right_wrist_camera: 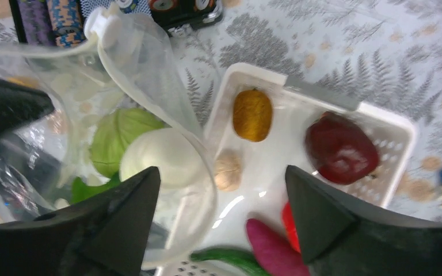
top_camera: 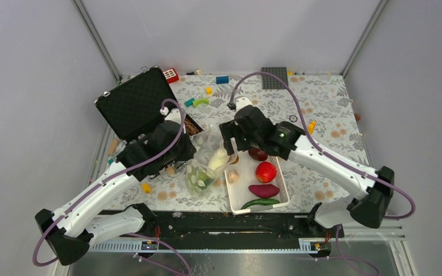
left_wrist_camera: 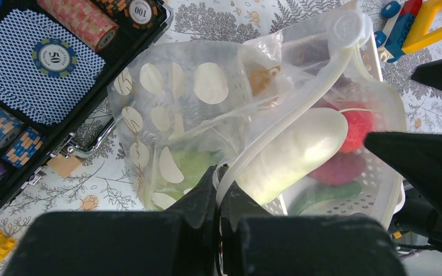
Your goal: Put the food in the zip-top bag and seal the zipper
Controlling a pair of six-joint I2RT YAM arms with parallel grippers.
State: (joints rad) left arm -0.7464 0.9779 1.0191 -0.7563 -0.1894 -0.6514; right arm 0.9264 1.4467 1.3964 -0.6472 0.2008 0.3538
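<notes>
Left jaws clamp tight on the mouth edge of the zip-top bag (left_wrist_camera: pixel 172 103). Right jaws gape wide, empty, over the white radish (right_wrist_camera: pixel 161 155) in its mouth.

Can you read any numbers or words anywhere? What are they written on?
"50": on the blue-and-white poker chip lying flat in the black case.
"100": on the brown-edged poker chip at the top of that case.
The chip faces in the right wrist view are too blurred to read.
Nothing else in any view has writing that can be read.
</notes>
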